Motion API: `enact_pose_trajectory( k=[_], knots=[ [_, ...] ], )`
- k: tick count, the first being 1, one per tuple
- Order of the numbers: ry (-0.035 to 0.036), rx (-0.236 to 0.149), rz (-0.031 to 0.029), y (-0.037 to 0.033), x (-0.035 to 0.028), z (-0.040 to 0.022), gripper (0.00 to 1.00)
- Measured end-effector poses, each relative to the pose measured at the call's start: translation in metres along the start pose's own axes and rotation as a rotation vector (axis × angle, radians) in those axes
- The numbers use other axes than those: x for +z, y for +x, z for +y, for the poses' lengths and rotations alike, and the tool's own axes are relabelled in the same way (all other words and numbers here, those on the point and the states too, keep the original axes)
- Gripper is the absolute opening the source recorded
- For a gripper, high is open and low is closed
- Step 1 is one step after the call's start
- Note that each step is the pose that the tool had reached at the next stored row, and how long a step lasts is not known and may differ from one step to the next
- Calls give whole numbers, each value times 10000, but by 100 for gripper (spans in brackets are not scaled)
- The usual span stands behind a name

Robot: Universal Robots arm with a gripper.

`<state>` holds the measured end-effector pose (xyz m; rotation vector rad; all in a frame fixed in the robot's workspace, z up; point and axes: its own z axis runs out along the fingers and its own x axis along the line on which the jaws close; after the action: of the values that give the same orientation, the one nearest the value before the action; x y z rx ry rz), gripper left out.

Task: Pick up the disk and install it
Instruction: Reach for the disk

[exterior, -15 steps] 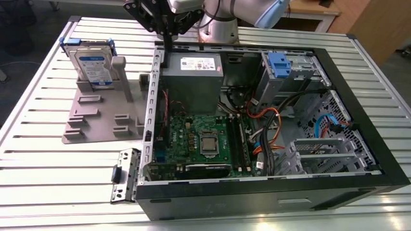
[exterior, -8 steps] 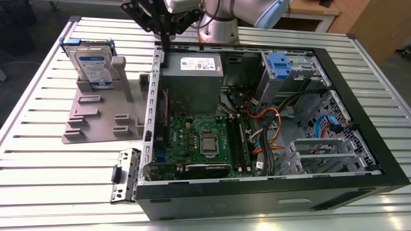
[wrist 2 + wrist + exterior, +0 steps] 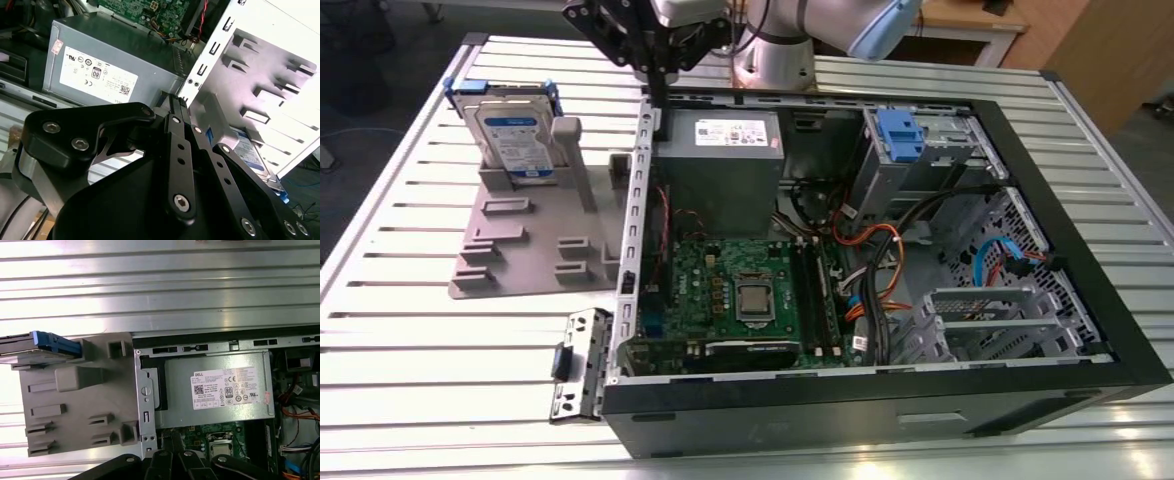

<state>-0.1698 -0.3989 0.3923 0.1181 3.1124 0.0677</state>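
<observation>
"Well, how's the pincer?"

"Closed on nothing. The gripper point(image 3: 176, 100) hangs over the side wall of the open computer case point(image 3: 1069, 235), just beside the grey power supply point(image 3: 718, 170)."

"And the disk?"

"The disk point(image 3: 518, 135) stands upright in the grey holder point(image 3: 520, 255) on the slatted table point(image 3: 427, 330). That's at the exterior view's left of the case, apart from the gripper."

Open computer case point(image 3: 854, 412), grey stand point(image 3: 520, 255), slatted table point(image 3: 440, 350)
</observation>
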Motion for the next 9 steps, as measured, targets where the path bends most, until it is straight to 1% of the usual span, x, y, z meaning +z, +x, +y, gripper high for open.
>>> enact_pose_trajectory(
  k=[9],
  knots=[
    [1,0,0,51,-1,-4,10]
  ],
)
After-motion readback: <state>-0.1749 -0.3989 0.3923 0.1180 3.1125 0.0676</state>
